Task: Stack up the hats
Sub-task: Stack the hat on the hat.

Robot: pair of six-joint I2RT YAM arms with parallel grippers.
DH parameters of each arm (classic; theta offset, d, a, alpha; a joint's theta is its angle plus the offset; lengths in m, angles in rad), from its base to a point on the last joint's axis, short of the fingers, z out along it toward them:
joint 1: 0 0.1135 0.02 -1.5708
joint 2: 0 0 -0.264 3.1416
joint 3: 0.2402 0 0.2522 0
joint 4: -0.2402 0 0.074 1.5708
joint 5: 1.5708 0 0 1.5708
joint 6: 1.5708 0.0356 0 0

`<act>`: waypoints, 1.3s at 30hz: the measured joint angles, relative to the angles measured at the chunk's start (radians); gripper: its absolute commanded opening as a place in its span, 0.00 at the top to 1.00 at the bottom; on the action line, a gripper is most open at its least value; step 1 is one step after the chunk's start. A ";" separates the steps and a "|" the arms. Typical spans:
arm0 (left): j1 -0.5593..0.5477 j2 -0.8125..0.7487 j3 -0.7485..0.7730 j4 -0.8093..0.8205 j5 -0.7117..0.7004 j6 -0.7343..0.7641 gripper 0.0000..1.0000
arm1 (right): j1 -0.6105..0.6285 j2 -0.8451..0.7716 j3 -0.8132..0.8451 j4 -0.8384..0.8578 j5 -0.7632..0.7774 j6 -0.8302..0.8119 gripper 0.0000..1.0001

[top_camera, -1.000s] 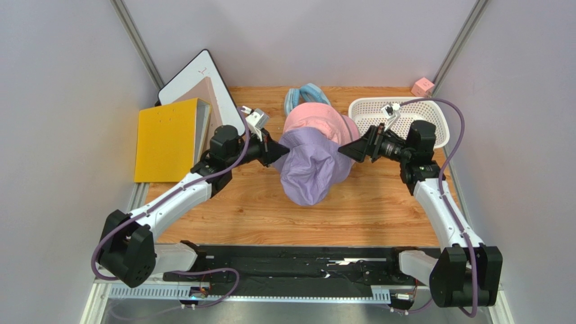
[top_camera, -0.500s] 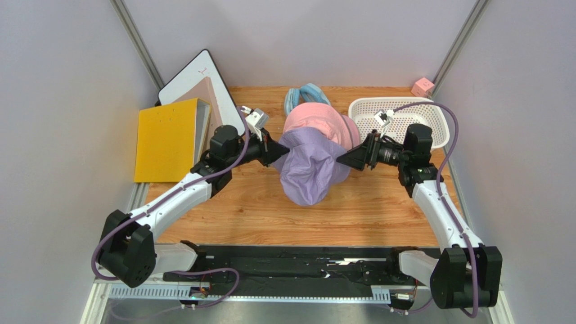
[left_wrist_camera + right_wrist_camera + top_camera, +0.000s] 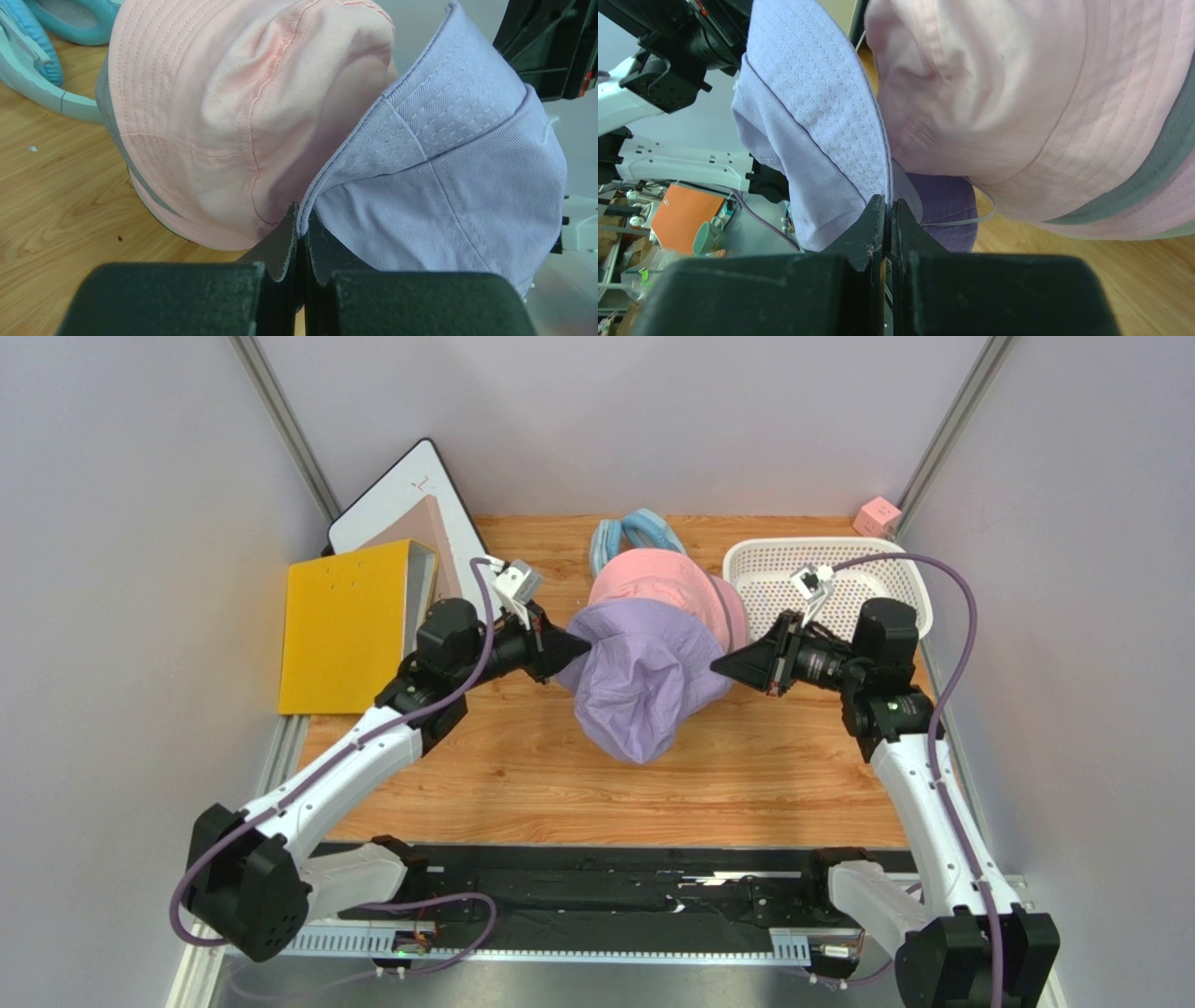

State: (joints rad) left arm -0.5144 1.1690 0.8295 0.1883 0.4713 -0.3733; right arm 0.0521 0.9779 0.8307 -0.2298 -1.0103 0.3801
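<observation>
A lavender hat (image 3: 645, 679) hangs in the air between my two grippers, its crown sagging toward the near side. My left gripper (image 3: 568, 653) is shut on the brim's left edge (image 3: 330, 189). On the opposite side, my right gripper (image 3: 723, 667) is shut on the brim's right edge (image 3: 875, 161). Right behind it sits the pink hat (image 3: 659, 585), topping a pile with a grey brim showing underneath (image 3: 1158, 175). The lavender hat overlaps the pink hat's front. In the left wrist view the pink hat (image 3: 238, 105) fills the upper left.
A light blue padded ring (image 3: 631, 532) lies behind the hats. A white basket (image 3: 828, 567) stands at the back right, a small pink cube (image 3: 877, 515) in the corner. A yellow folder (image 3: 344, 623) and a white board (image 3: 407, 497) lie at the back left.
My right gripper has closed onto the lavender hat's right brim edge. Both arms have drawn slightly apart, stretching the hat between them.
</observation>
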 measured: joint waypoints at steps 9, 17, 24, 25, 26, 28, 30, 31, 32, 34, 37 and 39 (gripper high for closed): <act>0.014 0.004 0.136 -0.126 -0.006 -0.032 1.00 | 0.003 0.055 0.162 -0.027 0.100 0.073 1.00; 0.114 0.131 0.142 -0.131 0.066 -0.161 1.00 | 0.006 0.199 0.179 -0.013 0.165 0.183 1.00; 0.141 0.179 0.150 -0.072 0.131 -0.233 1.00 | 0.006 0.250 0.216 0.036 0.173 0.245 1.00; 0.144 0.189 0.159 -0.069 0.141 -0.241 1.00 | 0.006 0.254 0.225 0.042 0.177 0.251 1.00; 0.147 0.203 0.170 -0.062 0.150 -0.249 1.00 | 0.006 0.259 0.234 0.049 0.182 0.256 1.00; 0.157 0.241 0.195 -0.042 0.169 -0.267 1.00 | 0.006 0.273 0.247 0.060 0.193 0.265 1.00; 0.166 0.278 0.209 -0.026 0.181 -0.281 1.00 | 0.005 0.293 0.252 0.070 0.217 0.276 1.00; 0.170 0.298 0.215 -0.019 0.187 -0.285 1.00 | 0.004 0.299 0.252 0.070 0.226 0.279 1.00; 0.172 0.317 0.224 -0.019 0.189 -0.289 1.00 | 0.002 0.311 0.252 0.068 0.241 0.284 1.00; 0.175 0.351 0.243 -0.022 0.192 -0.291 1.00 | -0.001 0.332 0.252 0.062 0.271 0.289 1.00; 0.175 0.397 0.282 -0.033 0.188 -0.287 1.00 | -0.003 0.351 0.252 0.043 0.315 0.289 1.00; 0.175 0.419 0.305 -0.037 0.180 -0.280 1.00 | -0.003 0.356 0.252 0.034 0.348 0.286 1.00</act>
State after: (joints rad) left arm -0.3397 1.5883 1.1343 0.1513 0.6510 -0.6533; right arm 0.0490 1.3338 1.0828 -0.1955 -0.6624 0.6659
